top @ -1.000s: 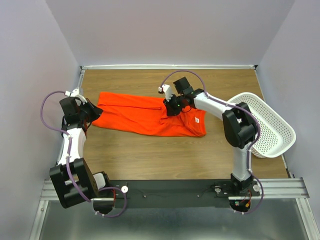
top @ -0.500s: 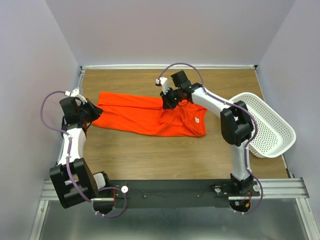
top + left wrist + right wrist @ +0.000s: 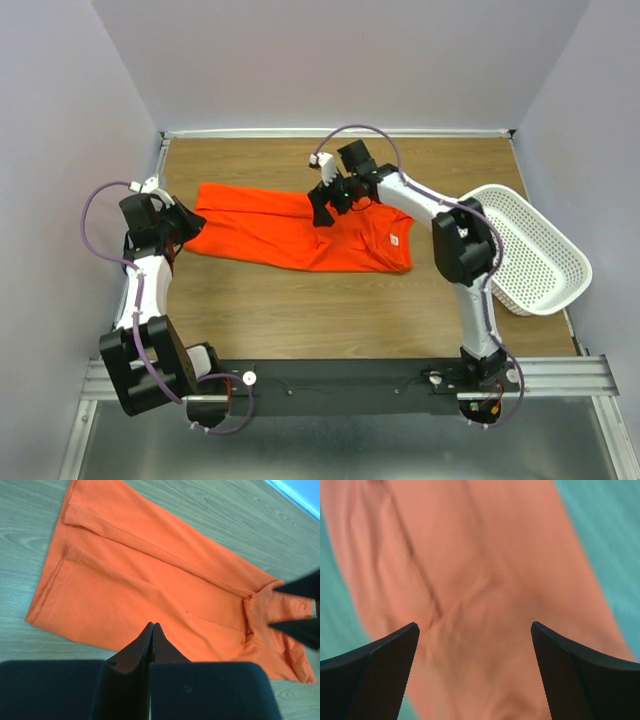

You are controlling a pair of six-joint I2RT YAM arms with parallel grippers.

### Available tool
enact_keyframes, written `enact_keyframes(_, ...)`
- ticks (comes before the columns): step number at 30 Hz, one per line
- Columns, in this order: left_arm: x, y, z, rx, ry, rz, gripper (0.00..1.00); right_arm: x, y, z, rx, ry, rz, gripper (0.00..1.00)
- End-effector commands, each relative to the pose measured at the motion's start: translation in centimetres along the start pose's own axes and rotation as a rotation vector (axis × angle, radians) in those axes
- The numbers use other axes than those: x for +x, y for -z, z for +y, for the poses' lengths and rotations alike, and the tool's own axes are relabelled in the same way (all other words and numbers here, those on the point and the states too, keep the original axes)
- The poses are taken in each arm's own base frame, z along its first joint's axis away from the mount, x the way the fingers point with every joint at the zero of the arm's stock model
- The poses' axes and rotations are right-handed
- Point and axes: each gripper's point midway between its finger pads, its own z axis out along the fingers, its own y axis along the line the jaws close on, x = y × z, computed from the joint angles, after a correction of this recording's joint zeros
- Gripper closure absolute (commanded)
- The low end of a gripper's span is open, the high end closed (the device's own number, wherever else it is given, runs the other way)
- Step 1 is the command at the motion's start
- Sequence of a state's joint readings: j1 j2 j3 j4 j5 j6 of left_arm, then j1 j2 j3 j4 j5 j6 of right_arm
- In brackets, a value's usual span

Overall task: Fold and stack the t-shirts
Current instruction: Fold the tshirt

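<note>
Top external view: one orange t-shirt (image 3: 290,232), folded into a long band, lying flat mid-tabletop (image 3: 300,310).
Right edge: white perforated basket (image 3: 545,265), tilted. Left claw (image 3: 178,228): fingers pressed together, tips at the shirt's left end. Shirt's collar end points right, toward the basket. Right claw (image 3: 322,207): fingers spread wide, holding nothing, over the band's far edge near its middle.
</note>
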State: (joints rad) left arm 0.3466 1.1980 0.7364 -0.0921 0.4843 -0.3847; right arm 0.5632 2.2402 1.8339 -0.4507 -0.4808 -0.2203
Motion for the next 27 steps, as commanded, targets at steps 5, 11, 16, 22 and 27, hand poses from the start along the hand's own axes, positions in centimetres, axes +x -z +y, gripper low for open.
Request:
enact_keyframes(5, 2.3, -1.3, 1.3, -0.024, 0.075, 0.081, 0.76, 6.6, 13.7, 3.3, 0.179, 0.135, 0.06, 0.0)
enact_keyframes(11, 6.7, -2.6, 4.1, -0.126, 0.225, 0.22, 0.88, 12.3, 18.8, 1.4, 0.244, -0.056, 0.046, 0.13)
enact_keyframes(16, 8.6, -3.2, 6.0, -0.212, 0.263, 0.291, 0.97, 14.5, 18.9, 1.6, 0.209, -0.115, 0.053, 0.19)
enact_keyframes(22, 6.9, -3.3, 7.6, -0.282, 0.25, 0.245, 0.97, 16.1, 18.4, 1.7, 0.188, -0.136, 0.086, 0.2)
enact_keyframes(27, 6.3, -3.5, 8.1, -0.274, 0.249, 0.236, 0.97, 17.3, 18.0, 2.1, 0.158, -0.157, 0.113, 0.2)
